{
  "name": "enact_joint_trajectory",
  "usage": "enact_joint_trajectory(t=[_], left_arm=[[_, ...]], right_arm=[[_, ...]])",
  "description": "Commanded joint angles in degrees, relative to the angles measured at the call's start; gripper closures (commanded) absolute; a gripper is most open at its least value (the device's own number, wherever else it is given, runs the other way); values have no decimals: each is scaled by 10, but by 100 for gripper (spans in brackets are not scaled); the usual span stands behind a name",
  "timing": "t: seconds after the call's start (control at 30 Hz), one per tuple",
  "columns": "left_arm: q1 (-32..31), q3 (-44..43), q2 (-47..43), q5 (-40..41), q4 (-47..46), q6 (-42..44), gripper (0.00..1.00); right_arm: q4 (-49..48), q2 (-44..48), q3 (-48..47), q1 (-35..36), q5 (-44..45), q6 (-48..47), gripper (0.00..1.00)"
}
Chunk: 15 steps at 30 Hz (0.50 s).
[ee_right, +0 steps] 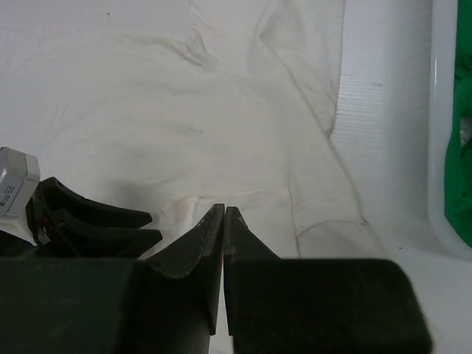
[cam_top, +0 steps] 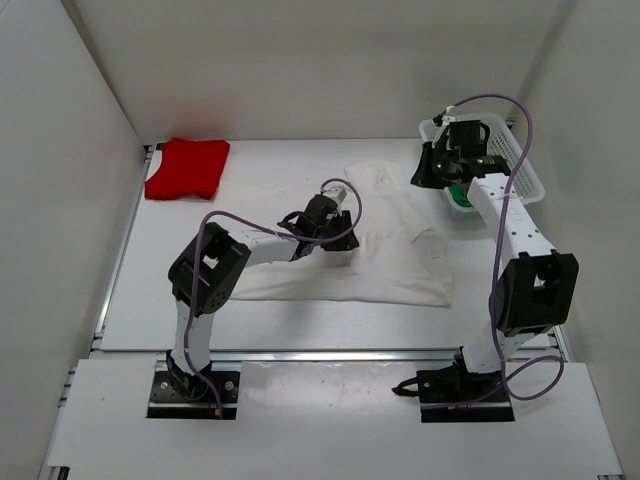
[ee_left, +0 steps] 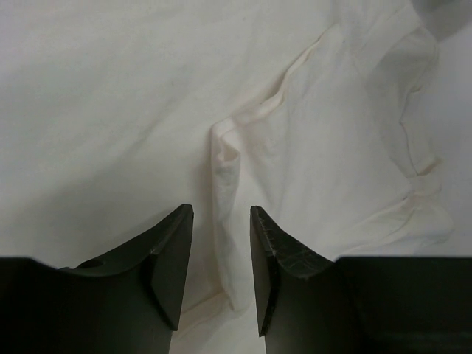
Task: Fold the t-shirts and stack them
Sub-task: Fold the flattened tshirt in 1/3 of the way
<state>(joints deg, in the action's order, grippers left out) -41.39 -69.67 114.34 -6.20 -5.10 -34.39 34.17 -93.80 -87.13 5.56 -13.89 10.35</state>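
A: Far left first?
B: Got red t-shirt [cam_top: 187, 167], folded into a soft block, back-left corner of counter [cam_top: 270, 325].
A: Left claw?
B: Reading left claw [ee_left: 221, 214] as parted, straddling a raised crease in white t-shirt [cam_top: 370, 255]; can't tell contact. Cloth spread flat mid-counter, thin, wrinkled.
A: Right side?
B: Seeing right claw [ee_right: 223, 210] pinched together, nothing between, hovering above white cloth. Beyond that, green t-shirt [ee_right: 459, 169] bunched in white plastic basket [ee_right: 440, 110].

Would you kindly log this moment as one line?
left gripper open over white cloth t-shirt | right gripper shut, empty | red cloth t-shirt folded | green cloth t-shirt in white mesh basket
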Motion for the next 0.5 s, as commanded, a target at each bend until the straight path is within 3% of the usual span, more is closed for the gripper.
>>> enact_joint_trajectory(t=[0.0,0.17,0.47], left_arm=[[-1,-2,-12,-20,-35,-6,52],[-4,-76,37,0,15,12,55],[1,-101,57,41,39,23,88]], right_arm=[[-46,-1,-3,1,-18,13,97],[-85,8,29,4,-36,26,97],[-126,-23,37,7,-41,52,95]])
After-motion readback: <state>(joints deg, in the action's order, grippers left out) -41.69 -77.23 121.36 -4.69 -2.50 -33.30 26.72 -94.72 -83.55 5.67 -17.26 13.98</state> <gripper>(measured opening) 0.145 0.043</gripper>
